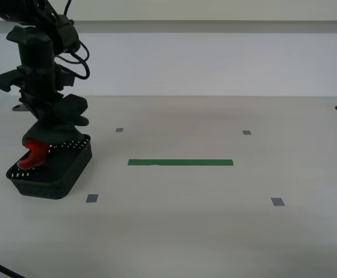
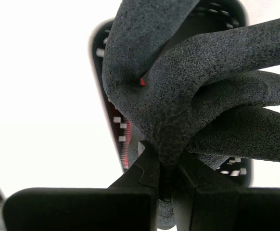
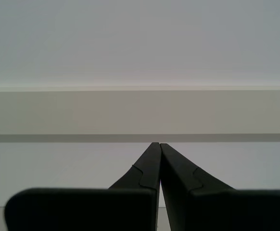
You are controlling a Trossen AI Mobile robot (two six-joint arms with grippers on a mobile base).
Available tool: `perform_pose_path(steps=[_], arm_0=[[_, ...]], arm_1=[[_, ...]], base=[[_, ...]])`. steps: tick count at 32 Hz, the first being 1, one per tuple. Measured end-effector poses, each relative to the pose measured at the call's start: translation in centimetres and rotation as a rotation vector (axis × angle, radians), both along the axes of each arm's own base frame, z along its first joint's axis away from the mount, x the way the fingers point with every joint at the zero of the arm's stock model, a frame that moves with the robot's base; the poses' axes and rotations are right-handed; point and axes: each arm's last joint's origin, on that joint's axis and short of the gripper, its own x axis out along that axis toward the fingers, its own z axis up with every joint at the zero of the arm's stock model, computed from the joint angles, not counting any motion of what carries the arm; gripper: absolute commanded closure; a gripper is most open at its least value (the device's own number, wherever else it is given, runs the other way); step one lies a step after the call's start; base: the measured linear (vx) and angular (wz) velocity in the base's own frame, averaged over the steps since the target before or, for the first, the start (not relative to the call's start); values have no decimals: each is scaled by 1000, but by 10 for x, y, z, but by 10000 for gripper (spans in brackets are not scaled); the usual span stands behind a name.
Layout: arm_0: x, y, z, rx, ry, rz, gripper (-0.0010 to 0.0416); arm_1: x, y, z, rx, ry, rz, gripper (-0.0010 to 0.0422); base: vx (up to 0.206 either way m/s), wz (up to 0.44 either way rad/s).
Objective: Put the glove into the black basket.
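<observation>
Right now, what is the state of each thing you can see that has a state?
glove: pinched at the jaws of my second gripper, its red cuff hanging down into the basket.
black basket: upright on the table, open top; nothing else seen in it.
my second gripper: shut on the glove, above the basket.
my first gripper: shut, empty, pointing at a wall.
green tape strip: flat on the table, untouched.
</observation>
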Motion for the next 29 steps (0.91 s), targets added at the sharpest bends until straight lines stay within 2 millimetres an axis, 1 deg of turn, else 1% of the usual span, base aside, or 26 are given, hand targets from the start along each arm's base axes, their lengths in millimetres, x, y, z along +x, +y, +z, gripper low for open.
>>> perform_pose_path(steps=[1,2,3,5,7,9,10,11,13,16,18,19,21,22,23,24,25,26,27,29], arm_0=[[0,0,0,0,0,-2,405],[0,0,0,0,0,-1,405],[0,0,0,0,-1,0,405],[0,0,0,0,0,0,405],[0,0,0,0,2,-1,405],[0,0,0,0,2,-1,405],[0,0,0,0,2,0,405],[0,0,0,0,2,-1,405],[0,0,0,0,2,-1,405],[0,0,0,0,3,-1,405],[0,0,0,0,2,-1,405],[0,0,0,0,2,-2,405],[0,0,0,0,2,-1,405],[0,0,0,0,2,0,405],[0,0,0,0,3,-1,405],[0,0,0,0,2,0,405],[0,0,0,0,3,0,405],[0,0,0,0,2,-1,405],[0,0,0,0,2,0,405],[0,0,0,0,3,-1,405]], arm_1=[[-1,2,8,64,-16,-8,412],[-1,3,11,77,-21,-11,412],[-2,4,19,113,-38,-24,412],[-3,5,28,112,-62,-24,412],[-2,5,31,112,-72,-21,392],[-4,7,28,120,-54,-19,354],[-4,8,29,150,-60,-14,306],[-4,8,29,155,-63,-11,279],[-4,9,29,162,-63,-11,253],[-4,9,29,163,-62,-9,184],[-4,9,29,163,-60,-6,172],[-5,9,29,164,-58,-6,173],[-6,9,29,166,-44,-5,190],[-6,9,29,166,-41,-2,219],[-7,9,29,164,-42,9,337],[-7,9,29,164,-41,14,403],[-7,9,29,164,-41,15,421],[-7,9,29,160,-42,17,404],[-7,9,29,158,-41,17,404],[-7,7,28,78,-31,23,412]], base=[[0,0],[0,0],[0,0],[0,0],[0,0],[0,0],[0,0],[0,0],[0,0],[0,0],[0,0],[0,0],[0,0],[0,0],[0,0],[0,0],[0,0],[0,0],[0,0],[0,0]])
